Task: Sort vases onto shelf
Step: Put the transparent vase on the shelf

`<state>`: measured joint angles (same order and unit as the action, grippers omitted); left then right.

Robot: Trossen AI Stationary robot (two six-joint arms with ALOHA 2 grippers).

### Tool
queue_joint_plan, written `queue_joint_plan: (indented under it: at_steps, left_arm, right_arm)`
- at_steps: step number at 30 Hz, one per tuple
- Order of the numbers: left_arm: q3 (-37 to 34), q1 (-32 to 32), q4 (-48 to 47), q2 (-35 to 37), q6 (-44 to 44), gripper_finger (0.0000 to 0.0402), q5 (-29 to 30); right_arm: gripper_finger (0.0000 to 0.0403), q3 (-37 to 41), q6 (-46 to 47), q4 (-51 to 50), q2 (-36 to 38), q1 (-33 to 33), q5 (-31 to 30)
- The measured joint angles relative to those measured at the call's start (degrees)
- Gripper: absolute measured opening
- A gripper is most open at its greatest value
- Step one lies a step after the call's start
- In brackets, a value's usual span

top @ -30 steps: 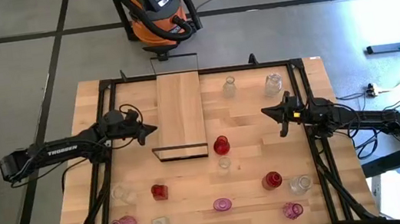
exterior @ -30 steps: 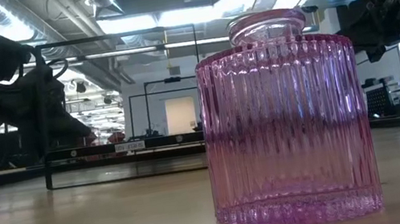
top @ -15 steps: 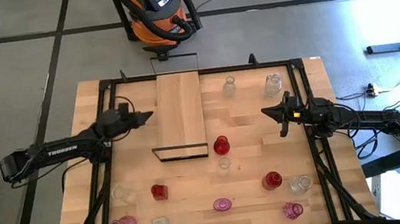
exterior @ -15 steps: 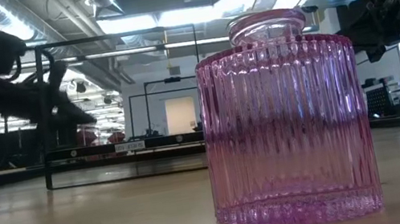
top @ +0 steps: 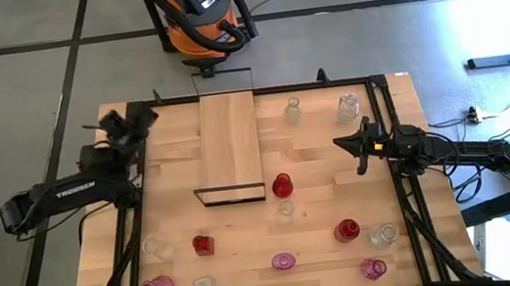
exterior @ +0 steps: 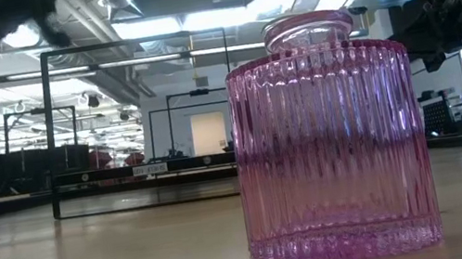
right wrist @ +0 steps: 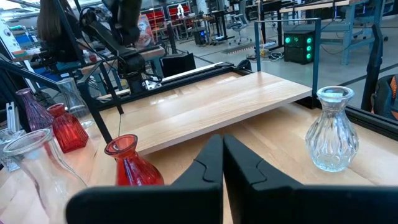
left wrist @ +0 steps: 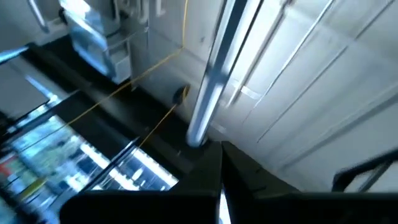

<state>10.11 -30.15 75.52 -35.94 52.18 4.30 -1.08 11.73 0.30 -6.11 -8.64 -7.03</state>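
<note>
My right end effector [top: 342, 141] hangs over the right part of the bench, its two dark fingers [right wrist: 214, 163] clenched together, and it holds nothing and touches nothing. It points toward the middle, where a round red glass vase [top: 282, 185] stands on the wooden bench [top: 313, 209] just beside the near end of the shelf. I judge that I wait in this place because this red vase is near enough to take.

My left end effector [top: 110, 120] is lifted at the far left corner of the bench, well apart from every vase. Its wrist view looks up at the ceiling, and I cannot tell from it if the fingers are released or closed. In my judgement this arm is turned away from the work for now.

The long light-wood shelf with the thin black frame [top: 231, 146] lies along the middle of the bench, and its top carries no vase, so the sorting is not yet begun. Two clear glass vases [top: 292, 109] stand beside it on the far right. Other vases stand along the near edge: a ribbed pink glass vase [top: 283, 261], a red one [top: 347, 230], a square red one [top: 202, 244] and some clear ones. They stand scattered and upright, so that each can be taken alone.
</note>
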Motion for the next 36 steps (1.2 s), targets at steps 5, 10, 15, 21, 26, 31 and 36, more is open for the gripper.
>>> queue_joint_plan:
  at_steps: [5,10,15,21,26,31,36]
  left_arm:
    - [8.98,0.02,0.27,0.02,7.19,0.0000,5.34]
    - [21.34,-0.57,-8.72,-0.55,-6.17,0.0000,-10.06]
    - [40.52,-0.56,-50.03,-3.63,-14.20,0.0000,-22.71]
    - [59.92,0.33,-94.99,-10.87,-27.86,0.0000,-28.07]
    - [68.73,0.37,-120.90,-15.68,-31.21,0.0000,-24.50]
    - [69.84,2.68,-131.85,-19.02,-31.88,0.0000,-22.94]
    - [69.92,8.56,-142.94,-20.62,-32.51,0.0000,-22.86]
  right_arm:
    - [0.0001,0.00,0.00,-0.01,0.00,-0.01,0.00]
    - [0.0001,0.00,0.00,0.00,0.00,0.00,0.02]
    - [0.0001,0.01,-0.01,0.00,0.00,-0.02,0.00]
    - [0.0001,0.00,-0.02,0.00,-0.02,0.00,0.02]
    - [0.0001,0.01,-0.01,0.00,-0.02,-0.02,0.03]
    - [0.0001,0.00,0.00,0.02,-0.02,0.00,0.00]
    - [0.0001,0.31,12.15,3.25,-0.05,0.00,0.04]
